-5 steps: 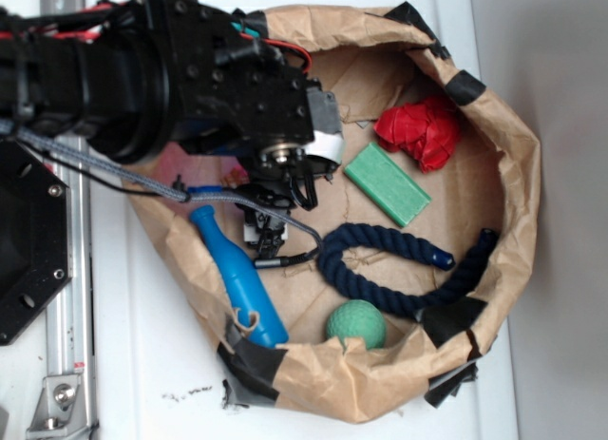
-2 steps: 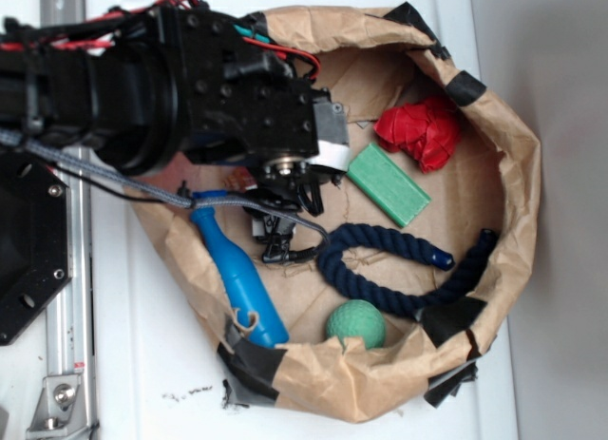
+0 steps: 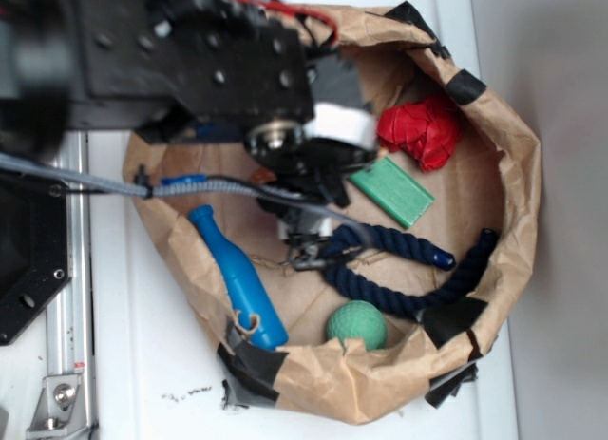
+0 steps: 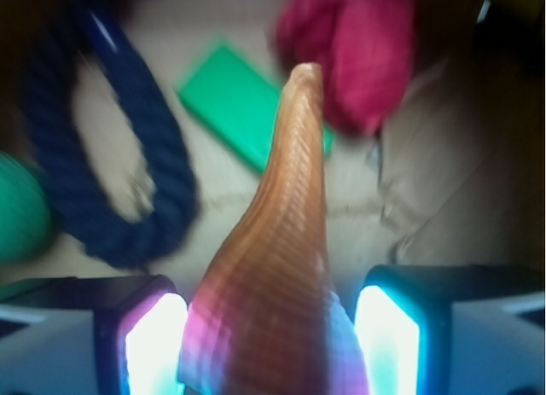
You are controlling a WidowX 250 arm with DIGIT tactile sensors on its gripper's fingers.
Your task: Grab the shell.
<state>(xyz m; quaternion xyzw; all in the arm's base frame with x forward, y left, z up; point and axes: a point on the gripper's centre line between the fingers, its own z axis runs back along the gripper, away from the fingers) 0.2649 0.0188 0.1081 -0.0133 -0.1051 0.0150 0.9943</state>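
Right at your wrist camera, the shell point(image 4: 273, 275) fills the gap between the two lit fingers point(image 4: 153, 348), its broad ridged end down by the pads and its thin point aimed up and away. Your gripper point(image 4: 271, 348) has it clamped from both sides. Beyond the tip you see the green block point(image 4: 226, 101), the red crumpled cloth point(image 4: 358, 45) to its right, the navy rope point(image 4: 111, 173) looping on the left, and a green ball point(image 4: 17, 207) at the edge. From the exterior view, your arm point(image 3: 190, 60) hangs over the brown paper bag point(image 3: 513, 155); the blue bottle point(image 3: 237, 278) lies along its left wall. The bag sits on a white table point(image 3: 142, 364).
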